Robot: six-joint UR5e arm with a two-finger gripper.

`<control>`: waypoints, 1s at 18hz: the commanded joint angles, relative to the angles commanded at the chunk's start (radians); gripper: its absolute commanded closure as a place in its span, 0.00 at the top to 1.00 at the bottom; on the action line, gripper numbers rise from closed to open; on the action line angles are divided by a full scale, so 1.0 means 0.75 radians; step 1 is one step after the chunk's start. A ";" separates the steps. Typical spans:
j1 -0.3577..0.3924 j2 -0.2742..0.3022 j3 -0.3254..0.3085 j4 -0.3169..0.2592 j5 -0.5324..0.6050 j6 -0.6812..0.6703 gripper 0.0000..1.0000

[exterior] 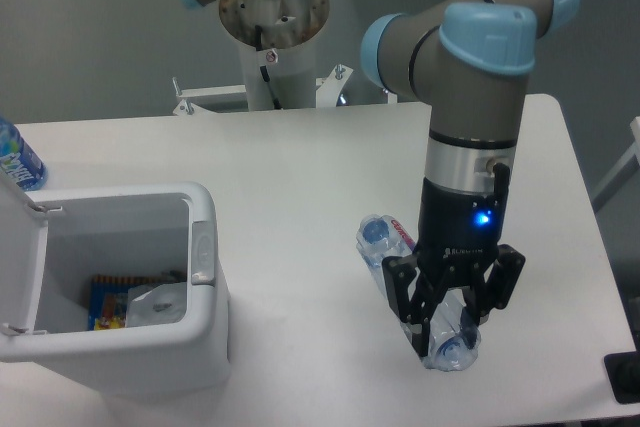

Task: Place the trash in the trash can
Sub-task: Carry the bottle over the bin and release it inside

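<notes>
Clear bottle [420, 292] with seemingly red-lettered label, white trash can [205, 332], black pincer [447, 319]

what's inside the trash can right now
The open trash can holds a crumpled clear plastic piece and a blue-and-yellow wrapper. Its near wall hides the rest of the bottom.

Clear bottle [385, 244]: middle section hidden behind gripper [452, 319]; label lettering too small to read.
Blue-labelled bottle [17, 159]: cut by left picture edge, at tabletop's far-left corner.
Trash can [205, 322]: lid cut by left edge; contents partly hidden by walls.
</notes>
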 joint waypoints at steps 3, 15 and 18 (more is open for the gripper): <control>-0.035 0.031 0.000 0.086 -0.053 -0.002 0.55; -0.327 0.149 0.031 0.223 -0.062 0.010 0.55; -0.413 0.147 0.020 0.223 -0.062 0.010 0.55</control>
